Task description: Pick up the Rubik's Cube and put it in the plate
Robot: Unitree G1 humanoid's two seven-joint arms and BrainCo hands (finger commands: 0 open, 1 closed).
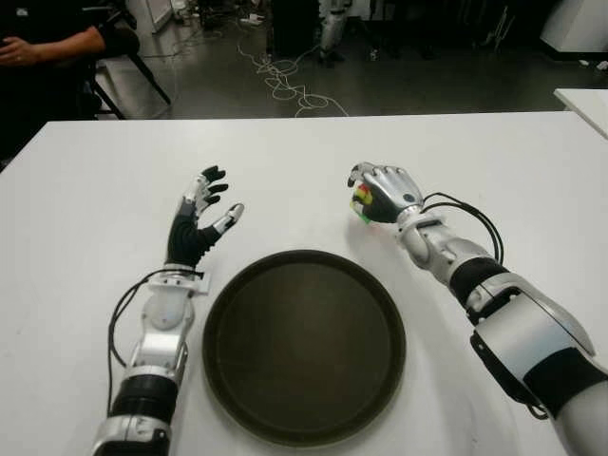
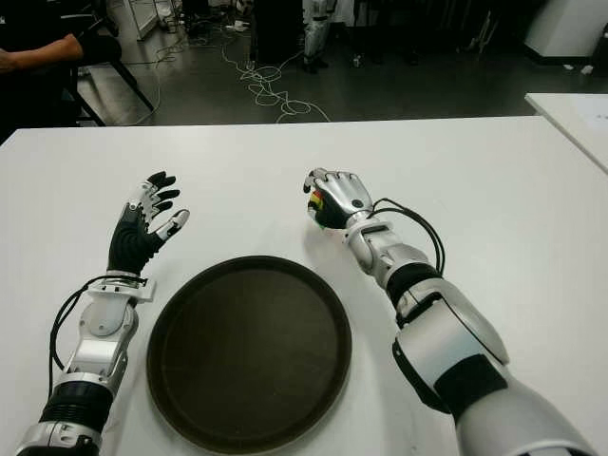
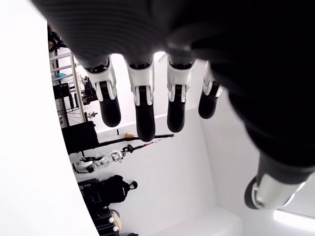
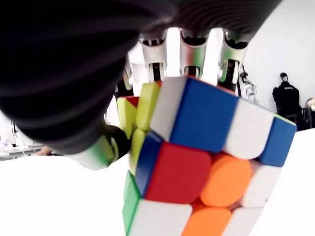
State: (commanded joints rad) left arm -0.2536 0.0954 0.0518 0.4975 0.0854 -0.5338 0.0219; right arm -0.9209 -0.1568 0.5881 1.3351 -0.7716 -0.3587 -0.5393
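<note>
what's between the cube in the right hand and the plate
Only bare white table. In the eye views the right hand holds the Rubik's Cube just beyond the dark plate's far rim, with nothing between.

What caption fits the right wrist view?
Right hand gripping the Rubik's Cube above the white table.

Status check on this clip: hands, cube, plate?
Right hand shut on Rubik's Cube, beyond the plate. Left hand open, idle left of plate. Plate empty, path clear.
</note>
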